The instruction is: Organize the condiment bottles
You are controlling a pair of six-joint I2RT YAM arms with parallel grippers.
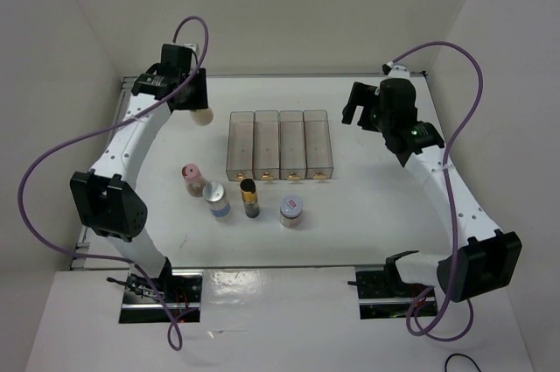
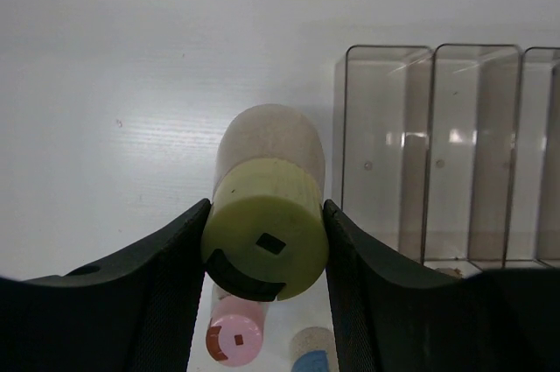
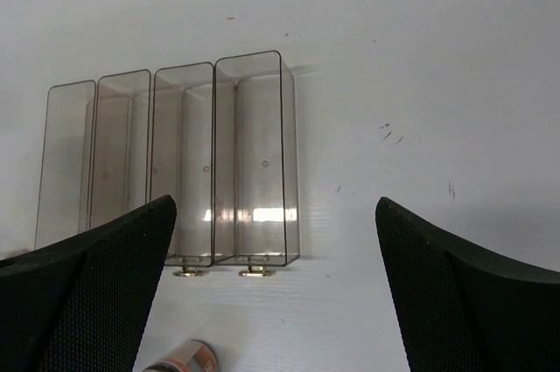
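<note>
The left gripper [image 2: 267, 214] is clamped on the yellow-green-lidded jar [image 2: 269, 171], its 2 fingers pressed to the lid's sides. It holds the jar over the far left of the table [image 1: 367, 206], just left of the row of 4 clear bins [image 1: 280, 144]. On the near side of the bins stand the other 4: the pink-lidded jar [image 1: 190, 175], blue-labelled jar [image 1: 216, 199], dark bottle [image 1: 249, 197] and silver-lidded jar [image 1: 291, 210]. The right gripper [image 3: 276, 249] hangs wide apart, holding nothing, right of the bins.
</note>
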